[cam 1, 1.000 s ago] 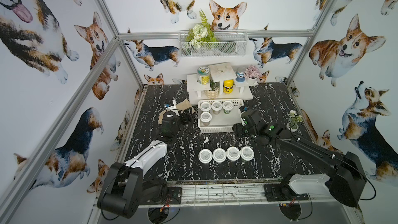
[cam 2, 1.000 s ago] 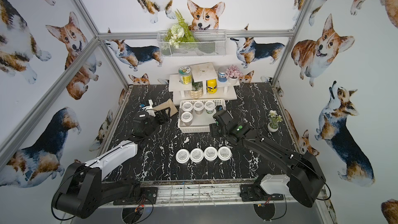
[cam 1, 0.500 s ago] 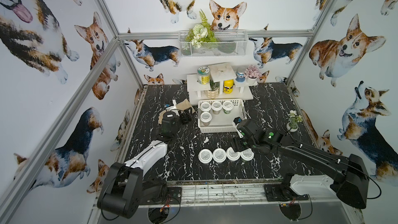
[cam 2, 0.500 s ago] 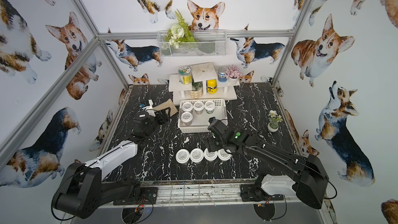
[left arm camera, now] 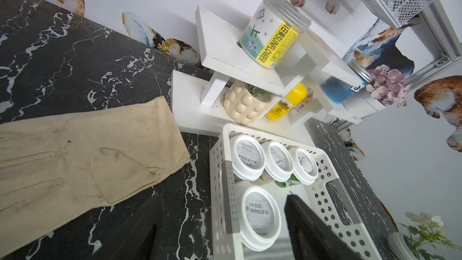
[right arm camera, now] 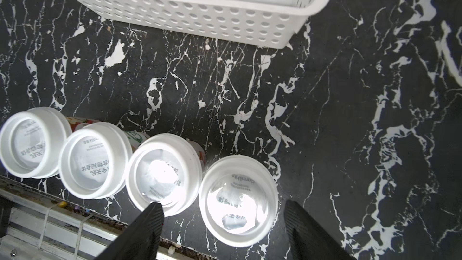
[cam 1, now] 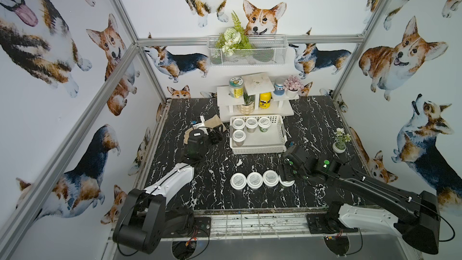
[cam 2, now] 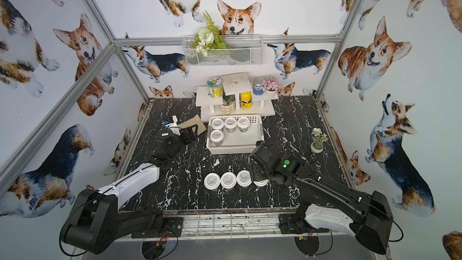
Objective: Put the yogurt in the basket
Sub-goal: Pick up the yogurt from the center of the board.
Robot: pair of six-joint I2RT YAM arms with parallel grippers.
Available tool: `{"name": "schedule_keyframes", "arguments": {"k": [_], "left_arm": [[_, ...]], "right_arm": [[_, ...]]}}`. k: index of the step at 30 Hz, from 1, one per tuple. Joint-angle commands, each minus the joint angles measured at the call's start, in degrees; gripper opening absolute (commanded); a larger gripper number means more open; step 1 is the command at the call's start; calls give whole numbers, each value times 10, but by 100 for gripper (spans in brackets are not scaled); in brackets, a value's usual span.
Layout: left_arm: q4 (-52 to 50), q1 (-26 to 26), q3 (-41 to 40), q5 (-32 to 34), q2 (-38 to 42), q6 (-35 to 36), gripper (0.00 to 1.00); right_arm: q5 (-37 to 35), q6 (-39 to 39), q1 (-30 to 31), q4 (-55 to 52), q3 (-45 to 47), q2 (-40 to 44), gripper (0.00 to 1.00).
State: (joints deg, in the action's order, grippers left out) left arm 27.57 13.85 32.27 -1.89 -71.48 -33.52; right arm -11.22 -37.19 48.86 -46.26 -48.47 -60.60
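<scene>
Yogurt jar [right arm camera: 238,200], white-lidded, three o'clock in its row, sits beneath my spread right pincer [right arm camera: 221,206]. Left pincer [left arm camera: 222,212] gapes empty.

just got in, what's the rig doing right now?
Four yogurt jars sit in the white basket; four more stand in a row on the table. The right gripper hangs over the end jar of that row, jaws open either side of its lid, not gripping. The left gripper sits beside the basket, jaws open, empty.
</scene>
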Motion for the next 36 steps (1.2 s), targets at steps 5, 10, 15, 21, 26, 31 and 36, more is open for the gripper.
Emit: {"name": "schedule_keyframes", "arguments": {"k": [5,10,15,21,26,31,36], "left_arm": [[11,-1,1,-3,3,1,81],[12,-1,2,-3,1,2,81],[11,-1,2,-3,2,2,81],[10,-1,2,-3,1,1,81],[10,-1,2,-4,1,2,81],[10,-1,2,-4,1,1,81],[10,-1,2,-3,1,2,81]], "right_arm": [[11,-38,1,-18,26,23,80],[22,-43,1,-17,41,25,80],[28,-42,1,-11,51,19,76],[28,-43,1,-5,56,19,74],[29,-42,1,-3,53,8,80],[30,-40,1,2,54,0,81],[23,-37,1,4,53,-2,79]]}}
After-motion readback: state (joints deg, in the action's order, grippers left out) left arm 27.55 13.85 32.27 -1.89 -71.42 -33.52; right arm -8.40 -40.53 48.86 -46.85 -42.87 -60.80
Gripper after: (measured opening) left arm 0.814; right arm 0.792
